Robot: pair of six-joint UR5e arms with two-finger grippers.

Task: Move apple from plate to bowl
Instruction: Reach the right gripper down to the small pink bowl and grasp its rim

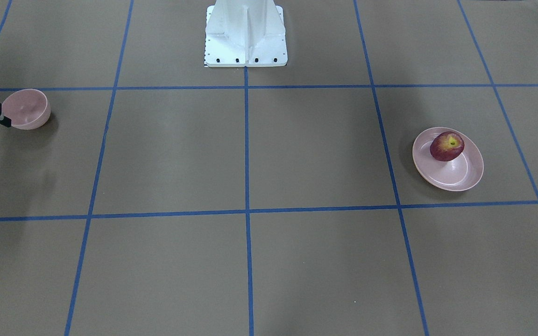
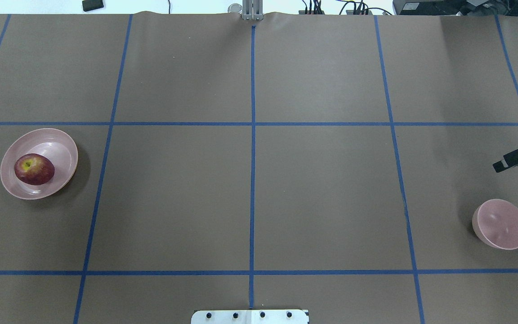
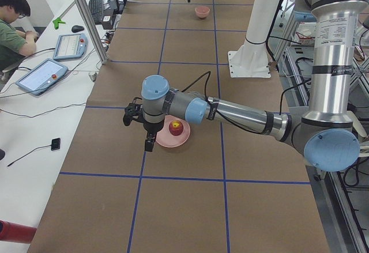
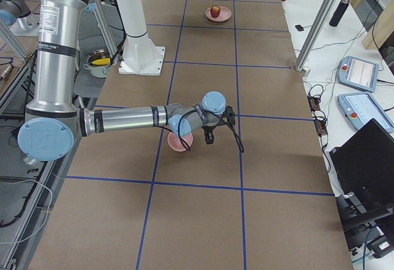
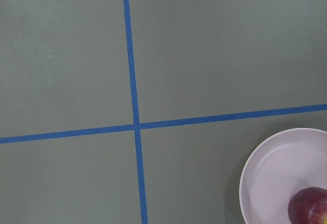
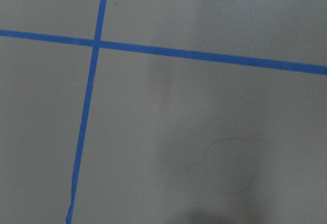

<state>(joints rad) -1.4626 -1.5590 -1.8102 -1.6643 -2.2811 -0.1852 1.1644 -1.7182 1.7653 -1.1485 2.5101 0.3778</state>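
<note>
The dark red apple (image 2: 34, 168) with its yellow stem patch lies in the wide pink plate (image 2: 61, 148) at the table's left; both also show in the front view, apple (image 1: 447, 146) and plate (image 1: 460, 175). The small deep pink bowl (image 2: 500, 223) stands at the far right. My left gripper (image 3: 138, 131) shows only in the exterior left view, above the table just beside the plate (image 3: 164, 140); it is wide open. My right gripper (image 2: 516, 134) hangs beyond the bowl at the view's edge, its fingers (image 2: 517, 157) spread apart and empty.
The brown table is marked into squares by blue tape lines (image 2: 252, 135). The white robot base (image 1: 245, 32) stands at the middle of the robot's side. An operator (image 3: 14, 25) sits at a side desk with tablets, off the table.
</note>
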